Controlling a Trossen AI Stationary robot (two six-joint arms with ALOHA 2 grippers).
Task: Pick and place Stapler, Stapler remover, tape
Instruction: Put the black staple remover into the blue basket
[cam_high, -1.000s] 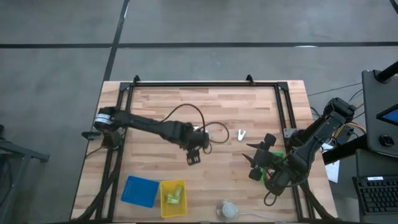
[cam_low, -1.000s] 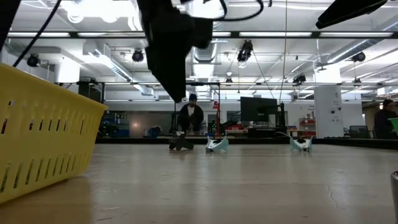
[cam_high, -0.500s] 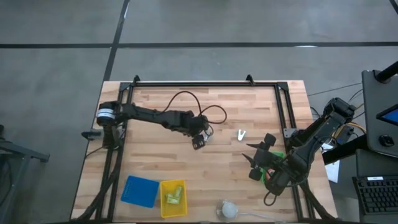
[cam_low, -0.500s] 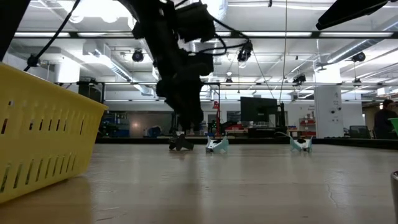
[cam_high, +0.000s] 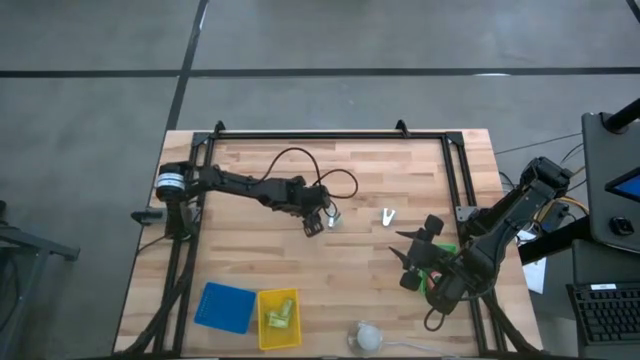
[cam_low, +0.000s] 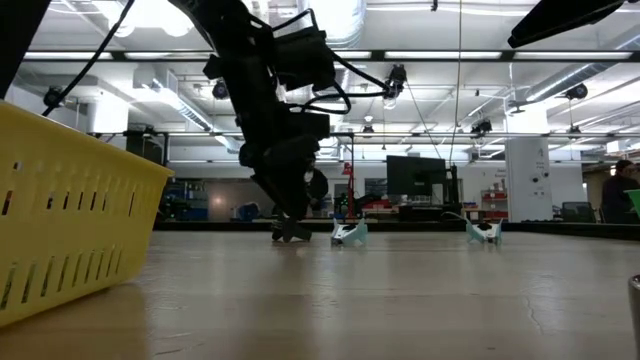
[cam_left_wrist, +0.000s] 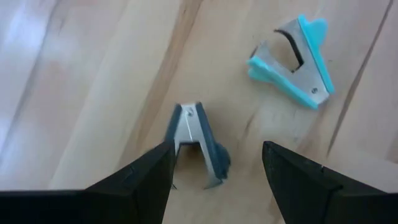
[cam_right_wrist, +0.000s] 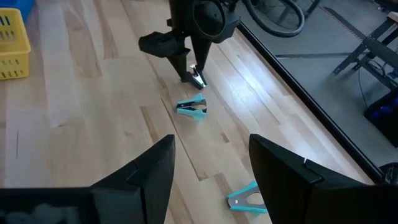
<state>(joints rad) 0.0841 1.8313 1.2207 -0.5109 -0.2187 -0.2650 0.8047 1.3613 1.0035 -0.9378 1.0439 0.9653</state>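
Three small staple removers lie on the wooden table (cam_high: 250, 180). A dark one (cam_left_wrist: 199, 144) sits near the middle, right between the spread fingers of the left gripper (cam_left_wrist: 214, 167), which is down low over it. A teal one (cam_left_wrist: 297, 62) lies just beside it, toward 3 o'clock, and another teal one (cam_high: 388, 217) is farther that way. Down at 6 o'clock stand a yellow basket (cam_high: 278, 318) and a blue box (cam_high: 224, 306). Over at 4 o'clock waits the right gripper (cam_right_wrist: 208, 171), its fingers apart too.
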